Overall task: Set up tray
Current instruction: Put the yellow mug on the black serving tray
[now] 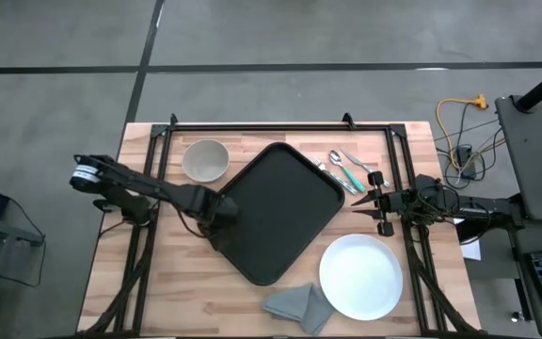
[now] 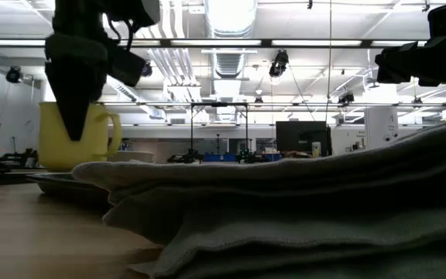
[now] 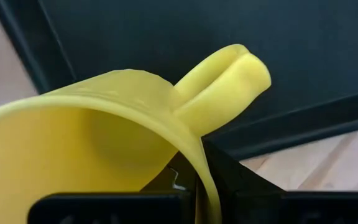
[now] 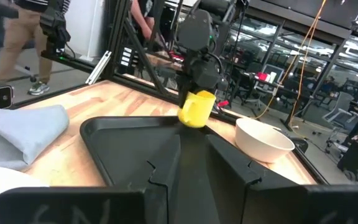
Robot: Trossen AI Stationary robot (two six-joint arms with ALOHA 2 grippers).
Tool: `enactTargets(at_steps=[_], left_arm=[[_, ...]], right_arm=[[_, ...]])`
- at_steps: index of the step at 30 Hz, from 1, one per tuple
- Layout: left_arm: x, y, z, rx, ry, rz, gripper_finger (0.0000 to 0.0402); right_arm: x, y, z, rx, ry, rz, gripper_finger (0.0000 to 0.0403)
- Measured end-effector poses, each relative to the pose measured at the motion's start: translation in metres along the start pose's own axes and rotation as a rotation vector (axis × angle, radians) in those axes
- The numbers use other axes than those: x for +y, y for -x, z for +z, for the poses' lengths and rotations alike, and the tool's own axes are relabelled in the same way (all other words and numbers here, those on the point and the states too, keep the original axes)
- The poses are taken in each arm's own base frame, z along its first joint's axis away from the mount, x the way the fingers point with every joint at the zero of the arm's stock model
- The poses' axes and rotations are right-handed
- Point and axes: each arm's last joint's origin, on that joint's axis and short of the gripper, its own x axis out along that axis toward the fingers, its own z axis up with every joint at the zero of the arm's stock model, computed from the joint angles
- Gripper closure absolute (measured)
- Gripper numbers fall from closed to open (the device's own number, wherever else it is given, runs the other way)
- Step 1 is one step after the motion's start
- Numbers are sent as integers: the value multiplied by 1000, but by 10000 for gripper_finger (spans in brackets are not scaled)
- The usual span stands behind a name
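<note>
tray [image 1: 285, 212] | skewed at desk [image 1: 158, 282] centre | likely stiff, light, slick; best gripped at raised rim | left tool [image 1: 222, 209] clenched on yellow cup [image 4: 196, 107] over tray corner | right tool [image 1: 373, 200] beside cutlery [image 1: 346, 169], grip unclear

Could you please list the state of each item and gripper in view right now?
Left gripper: shut on the yellow mug's rim.
Yellow mug: held at the tray's left corner.
Tray: lies skewed on the table, nothing inside it.
Right gripper: partly open, holds nothing, waits near the cutlery.
Bowl: upright, empty.
White plate: empty, flat.
Grey napkin: folded, beside the plate.
Cutlery: lying loose beside the tray.
</note>
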Motion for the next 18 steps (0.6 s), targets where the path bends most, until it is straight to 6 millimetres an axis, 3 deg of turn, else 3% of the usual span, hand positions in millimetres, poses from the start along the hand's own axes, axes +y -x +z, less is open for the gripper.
enactTargets(at_steps=[9,18], left_arm=[[11,-24,-4,12,12,-10,401],[11,-25,-4,18,10,-15,384]], right_arm=[[0,0,0,0,0,0,335],[0,0,0,0,0,0,335]])
